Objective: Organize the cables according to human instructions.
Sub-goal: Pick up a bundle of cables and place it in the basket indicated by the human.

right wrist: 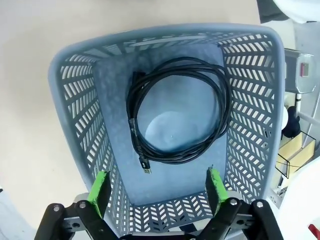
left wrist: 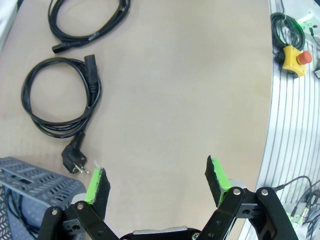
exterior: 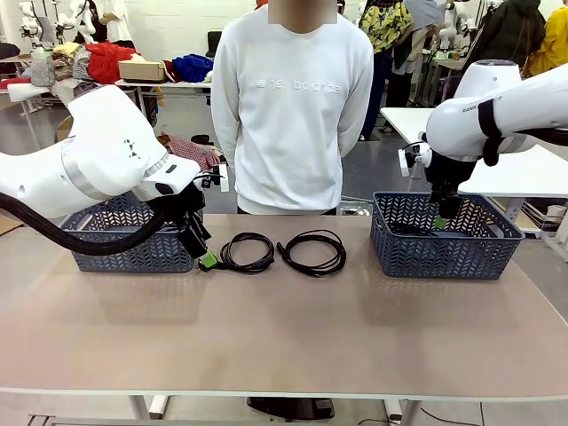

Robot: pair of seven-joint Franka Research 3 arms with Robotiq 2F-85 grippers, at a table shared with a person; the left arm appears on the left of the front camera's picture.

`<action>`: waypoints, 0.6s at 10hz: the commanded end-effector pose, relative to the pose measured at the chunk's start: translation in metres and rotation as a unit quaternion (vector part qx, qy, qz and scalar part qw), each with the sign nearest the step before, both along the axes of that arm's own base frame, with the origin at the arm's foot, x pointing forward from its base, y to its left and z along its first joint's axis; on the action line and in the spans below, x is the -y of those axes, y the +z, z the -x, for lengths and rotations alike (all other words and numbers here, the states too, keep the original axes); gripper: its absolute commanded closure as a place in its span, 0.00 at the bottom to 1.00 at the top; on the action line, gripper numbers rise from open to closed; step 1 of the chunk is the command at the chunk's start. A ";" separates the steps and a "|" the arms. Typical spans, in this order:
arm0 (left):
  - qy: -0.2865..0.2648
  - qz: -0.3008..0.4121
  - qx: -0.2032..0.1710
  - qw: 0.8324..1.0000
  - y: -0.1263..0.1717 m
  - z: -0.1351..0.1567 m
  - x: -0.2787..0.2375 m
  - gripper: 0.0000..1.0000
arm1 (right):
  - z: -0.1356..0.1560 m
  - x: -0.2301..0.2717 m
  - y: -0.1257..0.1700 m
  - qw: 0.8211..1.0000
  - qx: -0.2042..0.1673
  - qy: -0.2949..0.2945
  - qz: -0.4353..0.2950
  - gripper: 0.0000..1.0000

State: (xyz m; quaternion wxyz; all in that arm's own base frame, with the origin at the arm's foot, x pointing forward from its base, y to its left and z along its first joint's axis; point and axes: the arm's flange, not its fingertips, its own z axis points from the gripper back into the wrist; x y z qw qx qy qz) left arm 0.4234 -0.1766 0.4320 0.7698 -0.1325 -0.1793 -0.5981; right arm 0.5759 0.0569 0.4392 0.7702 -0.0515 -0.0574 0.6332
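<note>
The near part of the worktop is bare. Further in, at the left side, the left pincer hangs low over the worktop with its jaws wide and nothing between the green pads. It is just beside a corner of the left basket. Close in front of it lies a cable, wound as a round coil, and its plug points toward the pincer. A second coiled cable lies near the first one, toward the middle of the worktop; the two are apart and do not touch. At the right side, the right pincer hangs over the right basket, also with its jaws wide and holding nothing. Under it, a third cable lies flat on the bottom of this basket as a loose coil, with one small plug end toward the pincer. Both baskets are grey-blue with pierced walls and stand at the far half of the worktop, one at each side. Behind the far edge, between the baskets, a person in a white sweater stands facing the worktop.
</note>
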 end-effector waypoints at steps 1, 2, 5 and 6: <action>0.002 -0.001 0.002 1.000 0.001 0.001 -0.001 0.00 | -0.004 0.001 0.006 1.000 -0.010 0.000 -0.012 0.00; 0.002 -0.001 0.002 1.000 0.001 0.001 -0.001 0.00 | -0.004 0.002 0.006 1.000 -0.011 -0.002 -0.011 0.00; 0.002 -0.001 0.002 1.000 0.001 0.001 -0.001 0.00 | 0.001 0.001 0.000 1.000 -0.006 -0.001 0.001 0.00; 0.002 -0.001 0.002 1.000 0.001 0.001 -0.001 0.00 | 0.001 0.001 0.000 1.000 -0.006 -0.001 0.001 0.00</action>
